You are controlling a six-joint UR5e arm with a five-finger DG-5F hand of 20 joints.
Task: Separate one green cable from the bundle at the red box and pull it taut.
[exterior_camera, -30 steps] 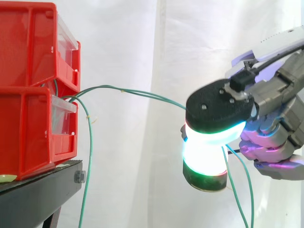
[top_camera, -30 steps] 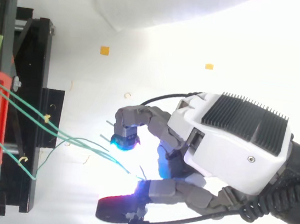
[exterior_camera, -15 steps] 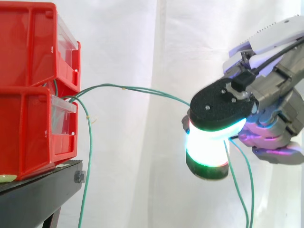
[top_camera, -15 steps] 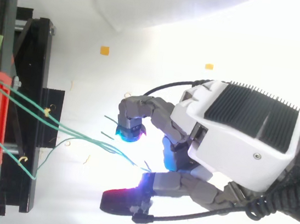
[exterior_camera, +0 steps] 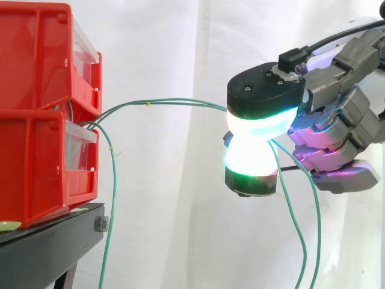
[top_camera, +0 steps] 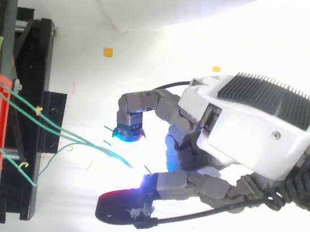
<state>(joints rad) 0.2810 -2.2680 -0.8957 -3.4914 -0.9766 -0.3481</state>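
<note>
Hand (exterior_camera: 337,126) up at the level of the upper red bin, clear of everything but the cables. Fingers curled; two glowing pads (exterior_camera: 255,129) pressed against each other, white-cyan on the upper, green on the lower.

Two green cables (exterior_camera: 180,102) go in between those pads, so the hand is clamped on the pair, not on a single strand. Glare hides the exact point of contact.

Out beyond the fingertips the pair runs side by side across open air to the red bins (exterior_camera: 24,168), in a shallow bow rather than a straight line. On the palm side the same two cables come out from the pads and hang loose below the hand.

From above: hand (top_camera: 244,133) with palm turned toward the bins; the pair (top_camera: 78,135) fans apart toward the bin front and closes to one line at the pads.

A third green cable (exterior_camera: 112,198) drops from the bins well away from the hand, down past the black stand (exterior_camera: 48,241), untouched. White curtain (exterior_camera: 180,229) behind.
</note>
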